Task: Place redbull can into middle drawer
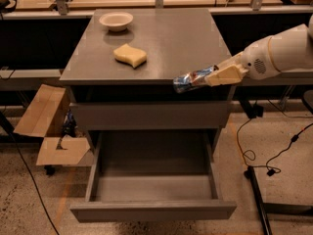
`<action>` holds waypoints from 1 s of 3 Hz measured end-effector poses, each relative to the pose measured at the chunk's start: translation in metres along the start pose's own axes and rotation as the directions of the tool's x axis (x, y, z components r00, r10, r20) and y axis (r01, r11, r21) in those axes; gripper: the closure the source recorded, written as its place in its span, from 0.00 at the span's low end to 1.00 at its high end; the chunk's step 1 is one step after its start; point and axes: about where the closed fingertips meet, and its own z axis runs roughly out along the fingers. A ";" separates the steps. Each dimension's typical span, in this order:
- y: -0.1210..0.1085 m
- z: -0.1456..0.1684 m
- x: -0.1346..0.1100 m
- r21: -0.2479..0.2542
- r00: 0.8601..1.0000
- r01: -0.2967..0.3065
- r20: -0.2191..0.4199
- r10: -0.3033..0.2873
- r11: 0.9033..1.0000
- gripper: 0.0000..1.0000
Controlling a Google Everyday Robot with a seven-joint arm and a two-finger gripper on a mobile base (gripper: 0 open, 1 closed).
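Observation:
My gripper (212,76) reaches in from the right and is shut on the redbull can (191,80), a slim blue and silver can held lying sideways. The can hangs in the air at the front right edge of the cabinet top, above the drawer opening. The middle drawer (152,209) is pulled out below, with a plain grey front panel, low side walls and a smooth grey floor with nothing in it. My white arm (279,53) extends to the right.
A yellow sponge (130,55) and a white bowl (116,20) sit on the grey cabinet top (171,38). An open cardboard box (49,126) stands at the left of the cabinet. Cables (264,155) lie on the floor at the right.

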 end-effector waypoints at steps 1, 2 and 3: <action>0.000 0.000 0.000 0.000 1.000 0.000 0.001 0.000 1.000 1.00; 0.010 0.011 0.015 -0.040 1.000 -0.013 -0.012 0.013 0.999 1.00; 0.029 0.028 0.042 -0.102 0.999 -0.041 -0.035 0.038 0.994 1.00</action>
